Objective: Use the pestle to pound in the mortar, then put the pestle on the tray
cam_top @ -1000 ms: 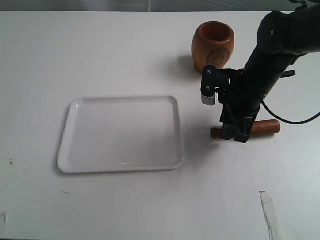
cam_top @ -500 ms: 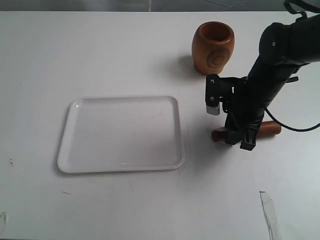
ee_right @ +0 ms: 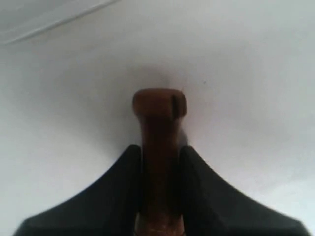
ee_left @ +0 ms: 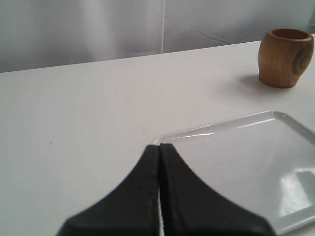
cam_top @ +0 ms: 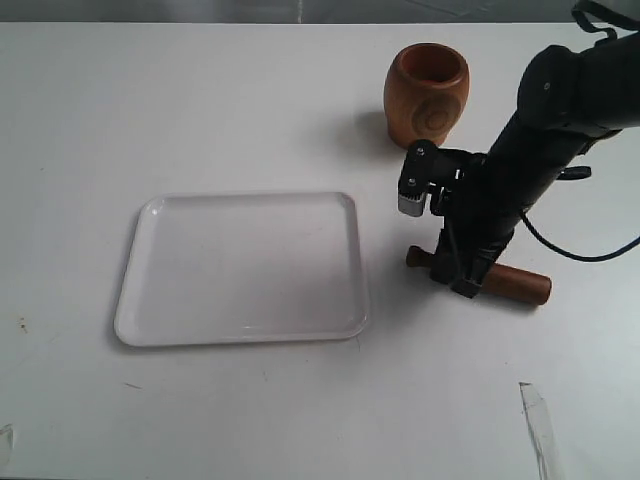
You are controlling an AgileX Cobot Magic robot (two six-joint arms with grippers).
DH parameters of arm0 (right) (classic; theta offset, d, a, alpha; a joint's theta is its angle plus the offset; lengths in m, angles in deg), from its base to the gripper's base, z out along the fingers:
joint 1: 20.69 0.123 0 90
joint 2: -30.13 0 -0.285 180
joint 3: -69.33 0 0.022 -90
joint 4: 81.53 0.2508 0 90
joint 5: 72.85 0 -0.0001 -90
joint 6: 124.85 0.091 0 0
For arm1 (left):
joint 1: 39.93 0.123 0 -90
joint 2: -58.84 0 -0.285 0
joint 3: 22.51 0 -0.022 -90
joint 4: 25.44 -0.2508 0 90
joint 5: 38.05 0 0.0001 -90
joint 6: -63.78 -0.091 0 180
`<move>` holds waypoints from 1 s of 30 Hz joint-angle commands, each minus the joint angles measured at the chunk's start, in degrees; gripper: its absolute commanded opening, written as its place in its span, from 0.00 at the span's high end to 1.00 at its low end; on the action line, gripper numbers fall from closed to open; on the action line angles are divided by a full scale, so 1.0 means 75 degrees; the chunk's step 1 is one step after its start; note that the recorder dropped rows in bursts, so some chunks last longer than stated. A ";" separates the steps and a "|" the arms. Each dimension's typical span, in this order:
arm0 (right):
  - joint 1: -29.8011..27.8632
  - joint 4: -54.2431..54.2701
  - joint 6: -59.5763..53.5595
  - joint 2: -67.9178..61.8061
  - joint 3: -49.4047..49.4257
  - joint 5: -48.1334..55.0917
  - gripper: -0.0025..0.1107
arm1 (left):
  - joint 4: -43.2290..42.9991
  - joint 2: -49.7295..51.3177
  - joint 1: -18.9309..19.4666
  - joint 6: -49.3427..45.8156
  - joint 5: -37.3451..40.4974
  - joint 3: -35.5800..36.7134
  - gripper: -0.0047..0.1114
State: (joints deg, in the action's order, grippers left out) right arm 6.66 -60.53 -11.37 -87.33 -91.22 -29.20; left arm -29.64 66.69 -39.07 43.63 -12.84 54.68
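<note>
Gripping step: our right tool [cam_top: 461, 282] clamps the pestle [cam_top: 516, 285] by its handle, low near the right edge of the tabletop [cam_top: 250, 110]. Next we lift it, tip it upright, and reach the mortar [cam_top: 427, 92] toward the far right corner.

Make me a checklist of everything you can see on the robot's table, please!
Surface: white table, a few small specks near its left edge.
Job's things: mortar upright at the far side; pestle right of the tray, not on it; tray bare.
Clutter: clear strip near the front edge.
Grippers: right gripper shut on the pestle's narrow handle; left gripper shut, holding nothing.
Cables: black cable trails over the table at the right.
Surroundings: grey backdrop behind the table.
</note>
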 commanded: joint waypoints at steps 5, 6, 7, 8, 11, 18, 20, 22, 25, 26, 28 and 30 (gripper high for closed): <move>0.0004 0.0696 0.0180 0.1244 0.0044 -0.2358 0.98 | 0.0056 -0.0009 -0.0059 0.0063 -0.0023 0.0004 0.96; 0.0003 0.0928 0.0180 0.1475 0.0044 -0.2796 0.98 | 0.0056 -0.0009 -0.0059 0.0063 -0.0023 0.0004 0.96; 0.0003 0.1234 0.0166 0.1652 0.0044 -0.3250 0.98 | 0.0056 -0.0009 -0.0059 0.0063 -0.0023 0.0004 0.96; 0.0003 0.1583 0.0122 0.1858 0.0044 -0.3734 0.98 | 0.0056 -0.0009 -0.0059 0.0063 -0.0023 0.0004 0.96; 0.0003 0.2433 0.0063 0.2318 0.0044 -0.4904 0.98 | 0.0056 -0.0009 -0.0059 0.0063 -0.0023 0.0004 0.96; 0.0003 0.3102 0.0163 0.2391 -0.0099 -0.6111 0.98 | 0.0056 -0.0009 -0.0059 0.0063 -0.0023 0.0004 0.96; 0.0019 0.3226 0.0407 0.2341 -0.0203 -0.6409 0.98 | 0.0056 -0.0009 -0.0059 0.0063 -0.0023 0.0004 0.96; 0.0019 0.3246 0.1115 0.2328 -0.0346 -0.6875 0.98 | 0.0056 -0.0009 -0.0059 0.0063 -0.0023 0.0004 0.96; 0.0019 0.3123 0.2757 0.2328 -0.0402 -0.7905 0.98 | 0.0056 -0.0009 -0.0059 0.0063 -0.0023 0.0004 0.96; 0.0019 0.2865 0.3281 0.2328 -0.0402 -0.8146 0.98 | 0.0056 -0.0009 -0.0059 0.0063 -0.0023 0.0004 0.96; 0.0019 0.2006 0.4799 0.2313 -0.0402 -0.8594 0.98 | 0.0056 -0.0009 -0.0059 0.0063 -0.0023 0.0004 0.96; 0.0019 0.0832 0.6286 0.2299 -0.0402 -0.8944 0.98 | 0.0056 -0.0009 -0.0059 0.0063 -0.0023 0.0004 0.96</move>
State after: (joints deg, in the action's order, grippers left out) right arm 6.66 -43.91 20.68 -70.04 -93.91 -91.37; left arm -29.64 66.69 -39.07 43.63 -12.84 54.68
